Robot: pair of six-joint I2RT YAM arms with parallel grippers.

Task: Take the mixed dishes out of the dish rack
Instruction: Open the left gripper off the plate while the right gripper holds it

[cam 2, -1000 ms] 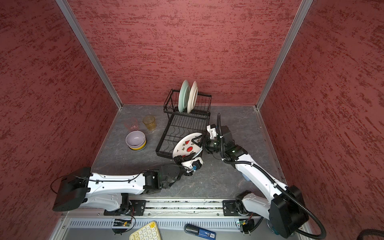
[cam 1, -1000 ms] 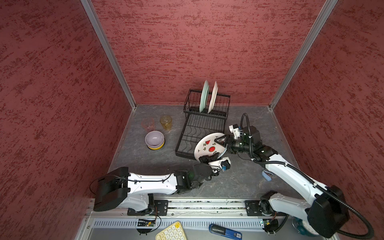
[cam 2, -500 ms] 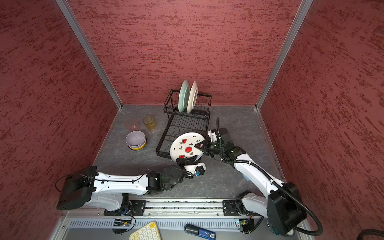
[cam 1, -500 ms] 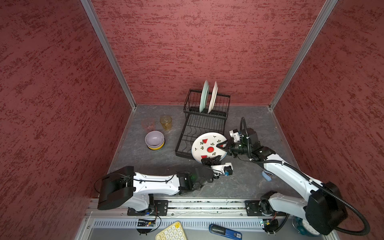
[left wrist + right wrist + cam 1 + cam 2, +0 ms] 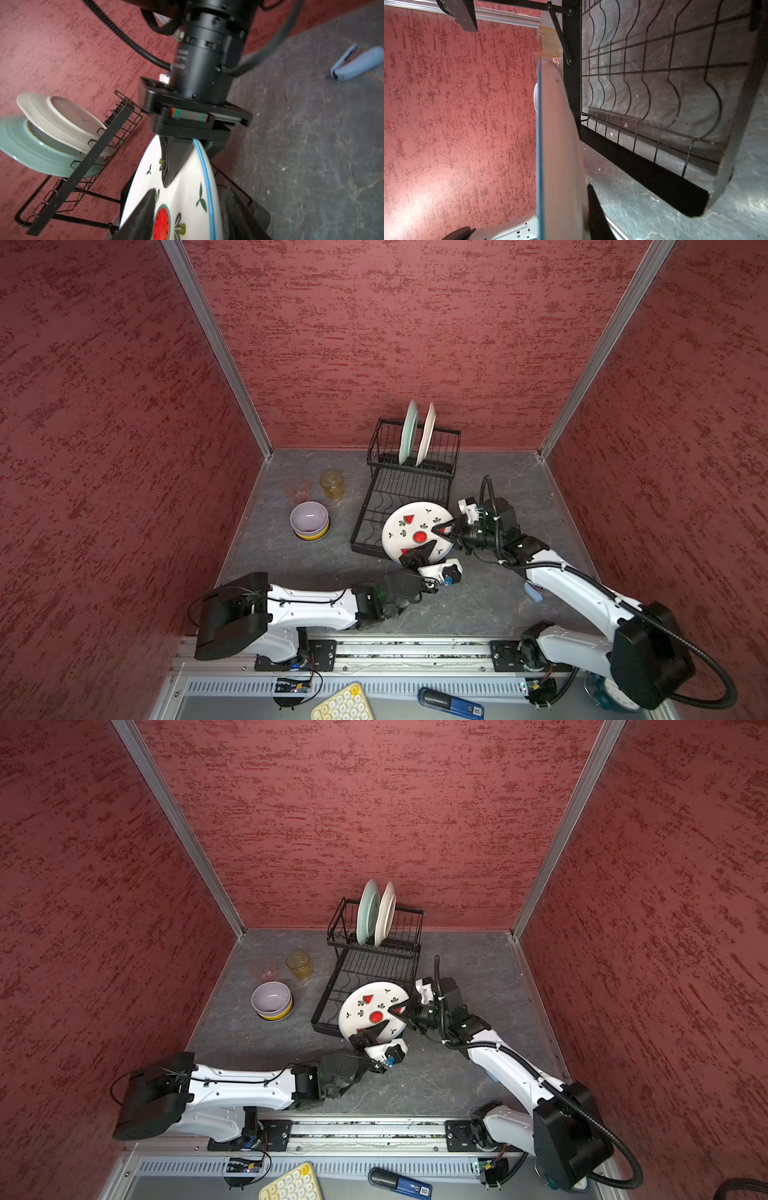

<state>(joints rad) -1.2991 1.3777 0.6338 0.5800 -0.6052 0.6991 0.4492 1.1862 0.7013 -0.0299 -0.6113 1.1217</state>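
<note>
Close by, a blue thing [image 5: 451,702] has a white label, too small to read. The left arm lies low and long. The left gripper [image 5: 429,549] has its jaws apart around the near edge of the watermelon plate [image 5: 405,531]. The bent right arm's right gripper [image 5: 437,529] pinches that plate's side rim tight, over the near end of the dish rack [image 5: 409,485]. Bare grey floor [image 5: 478,605] lies open between the arms. Far back, the green plate [image 5: 409,431] and cream plate [image 5: 428,431] stand in the rack's raised end.

Watermelon plate [image 5: 405,531] (blue-rimmed) at rack [image 5: 409,485] corner

The plate [image 5: 400,538] looks glossy, glazed ceramic; the rack [image 5: 409,489] is matt black metal wire; the table [image 5: 478,605] is dull, marbled grey; the walls [image 5: 374,323] are rough.
</note>
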